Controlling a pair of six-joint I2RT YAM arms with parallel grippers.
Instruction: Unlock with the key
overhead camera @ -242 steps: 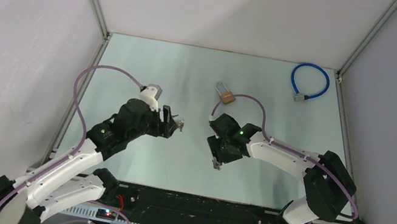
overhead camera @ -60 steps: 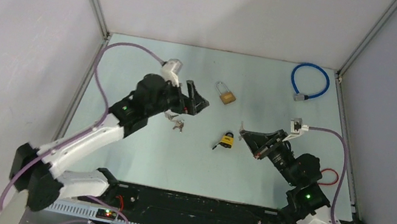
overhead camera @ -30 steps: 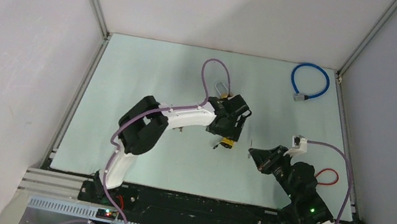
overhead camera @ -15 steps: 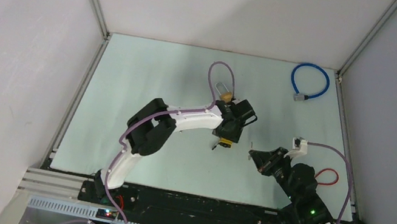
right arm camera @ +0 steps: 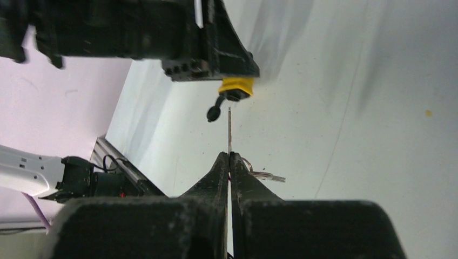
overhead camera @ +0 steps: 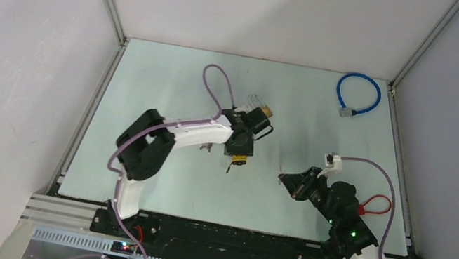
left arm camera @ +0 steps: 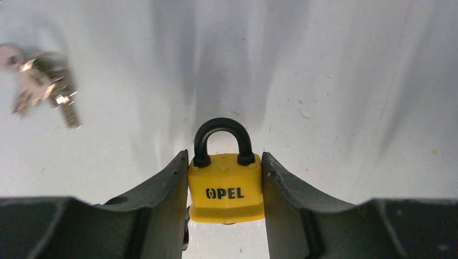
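Showing OPEL padlock [left arm camera: 226,188] lettering, left wrist only

The left arm stretches across the pale green table [overhead camera: 172,76] to its middle. The left gripper [overhead camera: 239,151] points down over a yellow padlock [overhead camera: 237,161], which peeks out on the near side. Just beyond the wrist lies a brass padlock [overhead camera: 263,110], partly hidden. The right gripper [overhead camera: 287,179] hovers apart to the right. A blue cable lock [overhead camera: 344,111] lies coiled in the far right corner, and a red loop [overhead camera: 363,209] lies near the right edge.
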